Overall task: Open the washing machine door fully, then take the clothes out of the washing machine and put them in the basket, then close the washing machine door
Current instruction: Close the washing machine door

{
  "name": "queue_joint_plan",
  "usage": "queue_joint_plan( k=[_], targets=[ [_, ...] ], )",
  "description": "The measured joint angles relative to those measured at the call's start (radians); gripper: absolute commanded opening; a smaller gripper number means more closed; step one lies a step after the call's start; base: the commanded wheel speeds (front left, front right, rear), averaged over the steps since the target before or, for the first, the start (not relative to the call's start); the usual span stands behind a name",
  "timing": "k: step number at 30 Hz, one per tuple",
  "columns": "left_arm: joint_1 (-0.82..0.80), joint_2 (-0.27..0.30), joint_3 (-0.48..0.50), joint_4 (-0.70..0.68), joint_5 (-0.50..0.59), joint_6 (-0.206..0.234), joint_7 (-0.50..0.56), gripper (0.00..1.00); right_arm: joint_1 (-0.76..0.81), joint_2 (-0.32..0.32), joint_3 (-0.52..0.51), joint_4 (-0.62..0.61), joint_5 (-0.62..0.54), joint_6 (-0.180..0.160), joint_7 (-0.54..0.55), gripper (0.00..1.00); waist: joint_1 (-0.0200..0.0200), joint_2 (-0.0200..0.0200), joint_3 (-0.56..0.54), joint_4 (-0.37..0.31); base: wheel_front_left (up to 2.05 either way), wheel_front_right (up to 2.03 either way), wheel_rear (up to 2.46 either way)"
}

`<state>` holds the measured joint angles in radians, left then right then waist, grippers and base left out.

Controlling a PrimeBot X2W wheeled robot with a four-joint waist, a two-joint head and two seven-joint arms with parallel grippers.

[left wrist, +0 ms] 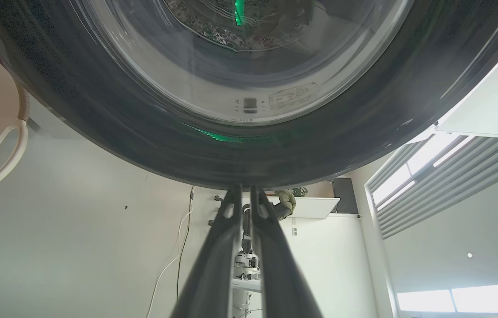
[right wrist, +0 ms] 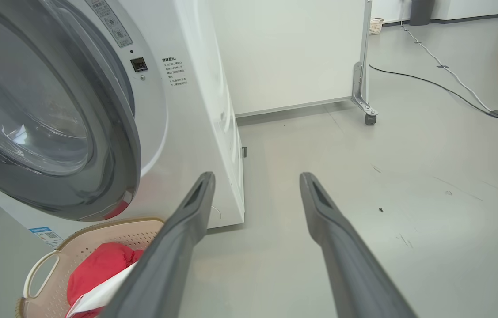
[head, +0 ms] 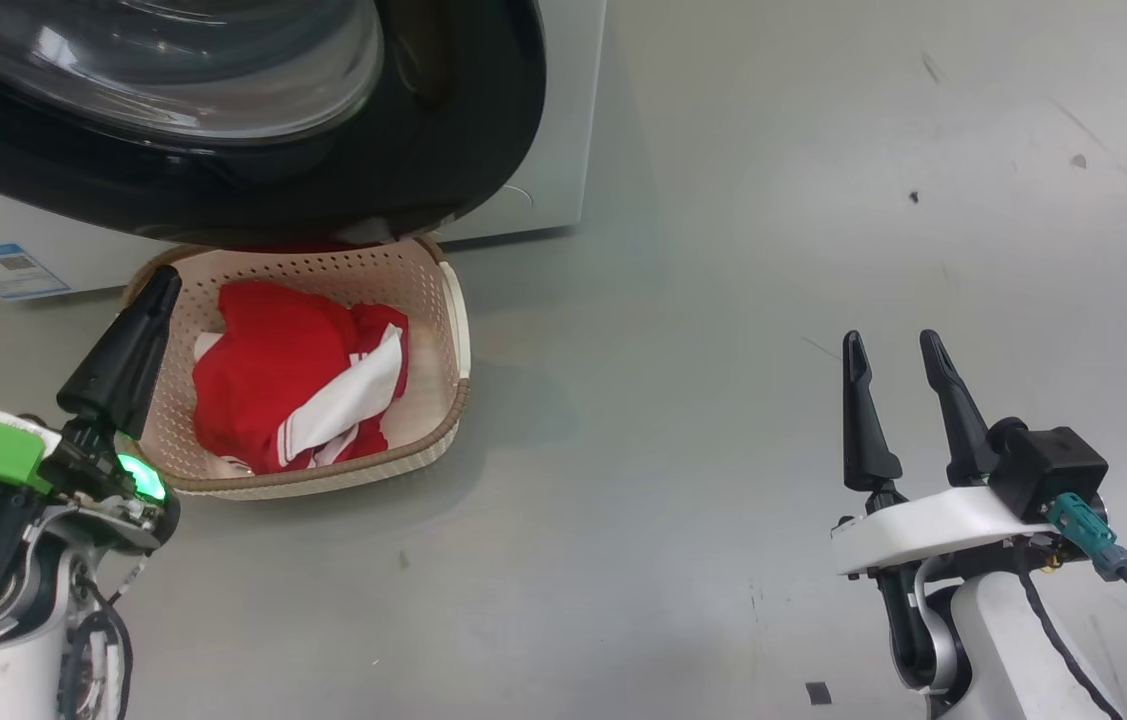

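Note:
The washing machine door (head: 223, 190) hangs open over the basket's far end, its black rim and glass bowl facing me. On the floor in front of the white washing machine (head: 553, 120) stands the cream basket (head: 323, 270), with the red and white clothes (head: 283, 380) lying inside. My left gripper (head: 166, 275) is shut with nothing in it, at the basket's left rim. In the left wrist view its tips (left wrist: 244, 190) reach the lower edge of the door rim (left wrist: 142, 145); contact is unclear. My right gripper (head: 890, 340) stands open and empty over bare floor, far right of the basket.
A blue sticker (head: 3, 270) marks the machine's lower front. In the right wrist view a white wheeled panel (right wrist: 297, 53) stands behind the machine (right wrist: 187, 110), and cables (right wrist: 452, 88) run across the grey floor at the far right. The basket (right wrist: 112, 229) with the clothes (right wrist: 98, 269) sits under the door (right wrist: 116, 132).

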<state>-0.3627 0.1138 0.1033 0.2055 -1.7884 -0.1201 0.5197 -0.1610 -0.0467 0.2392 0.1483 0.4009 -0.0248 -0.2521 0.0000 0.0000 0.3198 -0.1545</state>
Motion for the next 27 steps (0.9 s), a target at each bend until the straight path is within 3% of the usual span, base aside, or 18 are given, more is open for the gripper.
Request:
queue_joint_plan(
  k=[1, 2, 3, 9, 13, 21, 27],
  targets=[
    [0.017, -0.009, 0.011, -0.021, -0.001, 0.000, -0.006, 0.56, 0.006, 0.000, -0.005, 0.002, -0.002, 0.004, 0.000, 1.00, 0.0000, 0.0000, -0.010, 0.008, 0.00, 0.00, 0.00],
    [0.032, -0.017, 0.017, -0.038, -0.003, 0.000, -0.008, 0.89, 0.012, 0.000, -0.010, 0.004, -0.005, 0.005, 0.000, 1.00, 0.0000, 0.0000, -0.019, 0.016, 0.00, 0.00, 0.00],
    [0.049, -0.024, 0.021, -0.056, -0.004, 0.000, -0.011, 1.00, 0.017, 0.000, -0.014, 0.006, -0.008, 0.005, 0.000, 1.00, 0.0000, 0.0000, -0.029, 0.024, 0.00, 0.00, 0.00],
    [0.175, -0.049, 0.026, -0.122, 0.033, 0.000, -0.052, 1.00, 0.055, -0.002, -0.033, 0.017, -0.018, 0.006, 0.000, 1.00, 0.0000, 0.0000, -0.085, 0.067, 0.00, 0.00, 0.00],
    [0.228, -0.050, 0.035, -0.151, 0.138, 0.000, -0.129, 1.00, 0.076, -0.008, -0.040, 0.022, -0.028, 0.014, 0.000, 1.00, 0.0000, 0.0000, -0.118, 0.095, 0.00, 0.00, 0.00],
    [0.253, -0.045, 0.003, -0.293, 0.419, 0.000, -0.298, 1.00, 0.094, -0.011, -0.051, 0.024, -0.043, 0.015, 0.000, 1.00, 0.0000, 0.0000, -0.176, 0.135, 0.00, 0.00, 0.00],
    [0.290, 0.026, -0.067, -0.353, 0.700, 0.000, -0.413, 1.00, 0.110, -0.011, -0.058, 0.021, -0.052, 0.023, 0.000, 1.00, -0.0001, 0.0000, -0.210, 0.147, 0.00, 0.00, 0.00]
  ],
)
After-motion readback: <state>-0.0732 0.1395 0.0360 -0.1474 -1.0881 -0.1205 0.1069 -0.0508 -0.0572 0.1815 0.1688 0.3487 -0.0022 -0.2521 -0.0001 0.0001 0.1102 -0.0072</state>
